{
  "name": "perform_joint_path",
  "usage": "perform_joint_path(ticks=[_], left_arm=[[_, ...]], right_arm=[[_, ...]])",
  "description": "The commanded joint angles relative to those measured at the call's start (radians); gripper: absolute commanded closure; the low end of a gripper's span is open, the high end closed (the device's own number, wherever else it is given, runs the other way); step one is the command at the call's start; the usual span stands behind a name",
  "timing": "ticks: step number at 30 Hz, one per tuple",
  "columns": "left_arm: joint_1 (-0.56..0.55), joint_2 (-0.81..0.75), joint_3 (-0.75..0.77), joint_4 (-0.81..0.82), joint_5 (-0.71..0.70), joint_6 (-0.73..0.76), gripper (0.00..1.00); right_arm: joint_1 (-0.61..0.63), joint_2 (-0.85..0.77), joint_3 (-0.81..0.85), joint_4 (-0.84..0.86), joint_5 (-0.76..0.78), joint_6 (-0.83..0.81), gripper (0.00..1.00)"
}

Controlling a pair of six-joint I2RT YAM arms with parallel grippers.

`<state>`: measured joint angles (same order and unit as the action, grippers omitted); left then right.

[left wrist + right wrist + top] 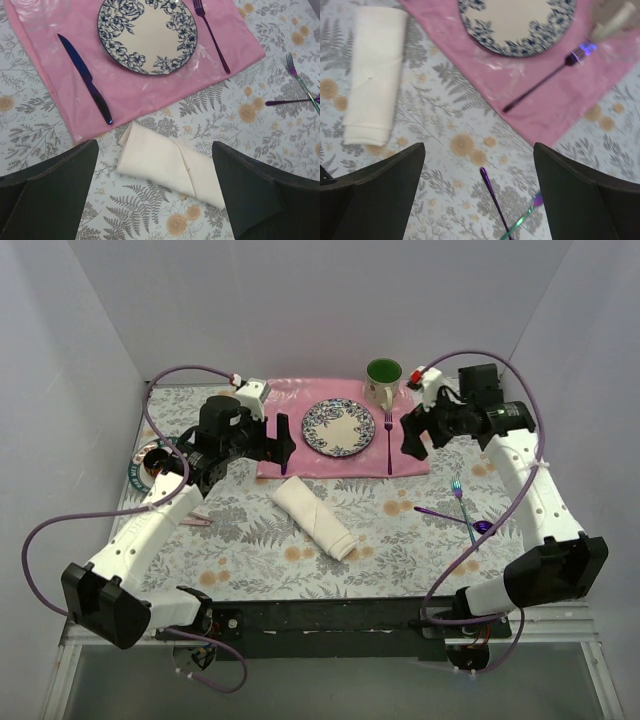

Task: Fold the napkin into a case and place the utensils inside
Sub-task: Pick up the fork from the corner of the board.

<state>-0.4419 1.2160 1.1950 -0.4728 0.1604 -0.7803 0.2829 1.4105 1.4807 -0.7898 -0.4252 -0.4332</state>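
The napkin [315,517] lies folded into a narrow cream case on the floral tablecloth, slanting from the placemat toward the near edge. My left gripper [272,448] hovers above its far end, open and empty. In the left wrist view the case [165,165] lies below and between the spread fingers [55,195]. The utensils [458,510] lie crossed at the right: a small fork and a spoon with a purple bowl. My right gripper [412,440] is open and empty over the placemat's right edge. In the right wrist view the utensil handles [494,197] show between its fingers [580,195], and the napkin [374,75] is at upper left.
A pink placemat [300,455] holds a blue-patterned plate [338,428], a dark purple knife [284,455] and a dark purple fork [388,445]. A green mug [383,380] stands at the placemat's back. A small round dish [150,462] sits at far left.
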Motion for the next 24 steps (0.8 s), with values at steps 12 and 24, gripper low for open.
perform_joint_path(ticks=[12,24], left_arm=[[0.026,0.005,0.034,-0.058,0.041,-0.094,0.02],[0.026,-0.015,-0.023,-0.049,0.065,-0.128,0.02]], right_arm=[[-0.421,0.077,-0.325,-0.140,0.379,-0.122,0.48],[-0.426,0.245,-0.358,0.023,0.387,-0.068,0.72]])
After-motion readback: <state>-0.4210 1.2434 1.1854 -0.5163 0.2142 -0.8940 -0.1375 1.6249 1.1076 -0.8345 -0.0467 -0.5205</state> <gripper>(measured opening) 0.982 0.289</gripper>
